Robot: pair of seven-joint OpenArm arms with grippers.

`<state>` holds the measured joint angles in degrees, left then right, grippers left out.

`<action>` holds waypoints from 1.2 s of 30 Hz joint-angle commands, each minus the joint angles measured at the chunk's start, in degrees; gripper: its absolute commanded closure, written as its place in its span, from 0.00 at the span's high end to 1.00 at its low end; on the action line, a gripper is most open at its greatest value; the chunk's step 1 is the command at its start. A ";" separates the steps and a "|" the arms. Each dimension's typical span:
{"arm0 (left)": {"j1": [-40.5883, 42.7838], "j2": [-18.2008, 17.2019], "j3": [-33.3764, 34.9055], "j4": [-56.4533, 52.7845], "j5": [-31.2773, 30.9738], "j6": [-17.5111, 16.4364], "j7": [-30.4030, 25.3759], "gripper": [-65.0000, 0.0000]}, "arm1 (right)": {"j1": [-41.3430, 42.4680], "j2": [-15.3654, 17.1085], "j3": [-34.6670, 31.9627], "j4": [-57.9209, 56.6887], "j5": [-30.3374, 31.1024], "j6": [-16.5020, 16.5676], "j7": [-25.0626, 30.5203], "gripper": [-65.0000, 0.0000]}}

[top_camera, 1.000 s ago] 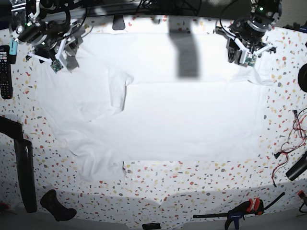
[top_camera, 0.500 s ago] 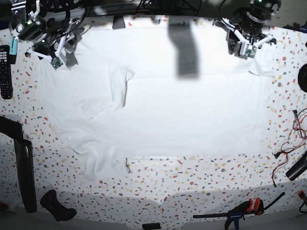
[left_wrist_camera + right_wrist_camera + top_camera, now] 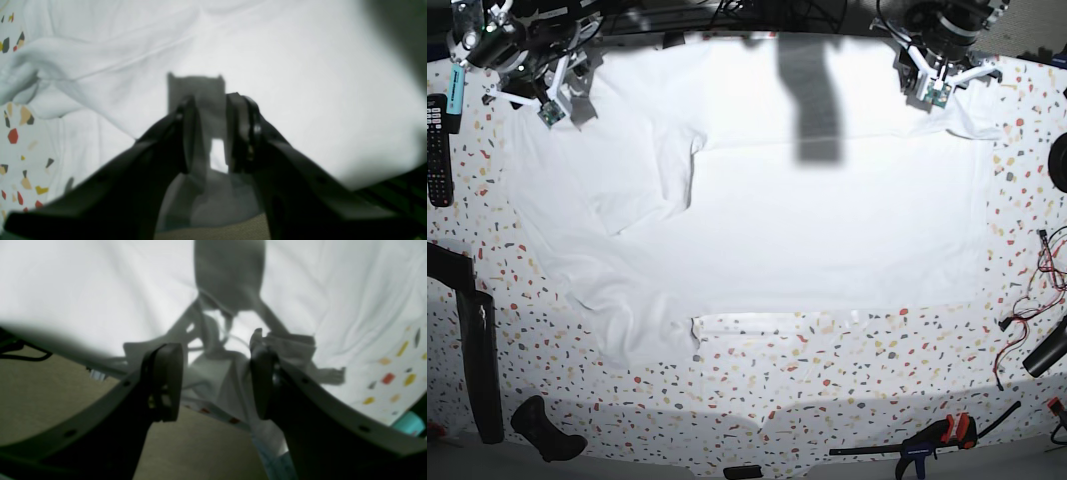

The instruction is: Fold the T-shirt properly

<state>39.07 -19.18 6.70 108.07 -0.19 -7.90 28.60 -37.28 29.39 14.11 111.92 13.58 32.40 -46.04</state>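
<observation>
Shirt (image 3: 757, 200) lies spread over most of the speckled table (image 3: 827, 380). Its far edge runs between the two grippers, and one sleeve is folded inward on the side under the right gripper.

Right gripper (image 3: 213, 373): the wrist view shows the jaws apart with a bunched fold of shirt (image 3: 220, 373) rising between them. Cloth drapes over the tip of one finger (image 3: 263, 350), while the other finger (image 3: 166, 386) stands clear of the fabric. A clamp can't be confirmed, so cannot tell whether it grips or only snags. The base view shows only the gripper (image 3: 552, 85) over the shirt's far corner; the bunched fold is not visible there.

Left gripper (image 3: 210, 133): the wrist view shows the jaws close together with a narrow gap and bright shirt (image 3: 300, 83) seen through it. The cloth shifts along with the gripper, so the jaws look to be holding the shirt. A ridge of shirt lies ahead and to one side of the jaws, at the cloth's edge. In the base view the gripper (image 3: 932, 80) sits at the opposite far corner.

Only the base view shows a remote (image 3: 437, 150) and a clamp (image 3: 927, 440), both well apart from the jaws.
</observation>
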 commanded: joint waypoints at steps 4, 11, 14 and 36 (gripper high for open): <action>0.92 -0.35 0.00 0.42 0.22 -0.42 1.73 0.24 | 0.00 0.76 0.31 1.62 0.15 0.15 0.74 0.49; -0.28 -0.37 0.00 0.42 0.20 -0.42 -0.35 0.24 | 1.33 0.76 0.28 2.49 0.55 -1.36 2.29 0.49; -1.46 -0.37 0.00 0.44 0.22 -0.42 -0.37 0.24 | 1.73 0.76 0.28 3.58 0.55 -2.47 2.32 0.49; -3.10 -0.39 0.00 11.41 0.22 -0.44 -0.61 0.24 | 2.38 0.76 0.28 4.98 0.55 -4.20 7.32 0.49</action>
<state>35.86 -19.18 6.81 118.34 0.01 -8.56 29.04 -34.92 29.39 14.11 115.83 13.82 28.49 -39.62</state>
